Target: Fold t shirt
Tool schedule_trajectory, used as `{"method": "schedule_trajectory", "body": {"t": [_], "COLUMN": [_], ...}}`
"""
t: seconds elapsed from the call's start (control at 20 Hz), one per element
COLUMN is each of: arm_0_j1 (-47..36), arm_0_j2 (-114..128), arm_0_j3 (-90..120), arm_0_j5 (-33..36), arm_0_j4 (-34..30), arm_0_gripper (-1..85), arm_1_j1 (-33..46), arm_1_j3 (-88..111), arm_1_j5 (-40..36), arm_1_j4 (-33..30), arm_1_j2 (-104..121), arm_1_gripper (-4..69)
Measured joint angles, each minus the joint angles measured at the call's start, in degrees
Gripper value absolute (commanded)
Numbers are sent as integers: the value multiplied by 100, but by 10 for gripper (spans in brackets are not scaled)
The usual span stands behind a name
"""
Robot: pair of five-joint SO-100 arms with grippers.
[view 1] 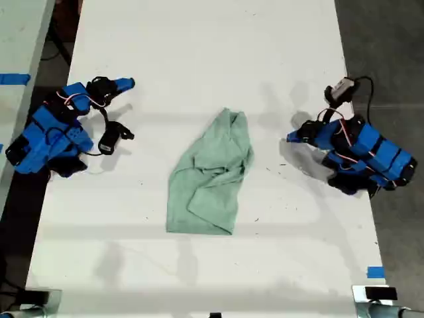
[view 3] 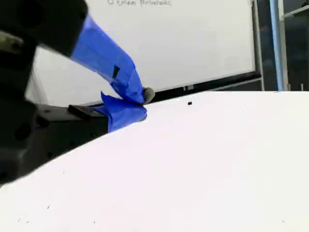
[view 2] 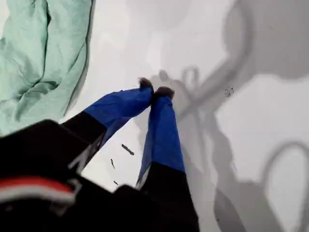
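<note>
The pale mint-green t shirt (view 1: 212,175) lies crumpled in a loose bundle in the middle of the white table (view 1: 199,53), narrow end toward the far side. My first gripper (view 1: 291,137) rests low on the table at the exterior view's right, pointing at the shirt and a short gap from it. In the first wrist view its blue fingers (view 2: 161,130) meet at the tips, shut on nothing, with the t shirt (view 2: 38,58) off to one side. My second gripper (view 1: 129,84), at the exterior view's left, is also shut and empty (view 3: 142,104), away from the shirt.
Blue tape marks sit at the table's near corner (view 1: 375,272) on the exterior view's right and on a neighbouring surface (view 1: 13,79) at its left. Clamps (view 1: 374,295) hold the near edge. A whiteboard (view 3: 193,38) stands beyond the table in the second wrist view.
</note>
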Motion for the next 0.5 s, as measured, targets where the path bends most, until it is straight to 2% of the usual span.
{"method": "schedule_trajectory", "body": {"t": [0.05,0.1,0.2,0.25,0.4,0.5], "arm_0_j1": [0,193,1582,1978,2707,3278], "arm_0_j2": [9,9,18,18,18,9], "arm_0_j3": [0,0,0,0,0,-44], "arm_0_j5": [-18,-316,-1450,-1758,-2461,-2672], "arm_0_j4": [0,-18,-114,-114,-114,-246], "arm_0_gripper": [-2,-2,-2,-2,-2,-2], "arm_1_j1": [0,79,105,70,62,62], "arm_1_j3": [0,0,0,0,0,0], "arm_1_j5": [0,0,0,0,0,0], "arm_1_j4": [0,26,70,70,70,70], "arm_1_j2": [0,0,0,0,0,0], "arm_1_gripper": [23,23,23,23,23,23]}}
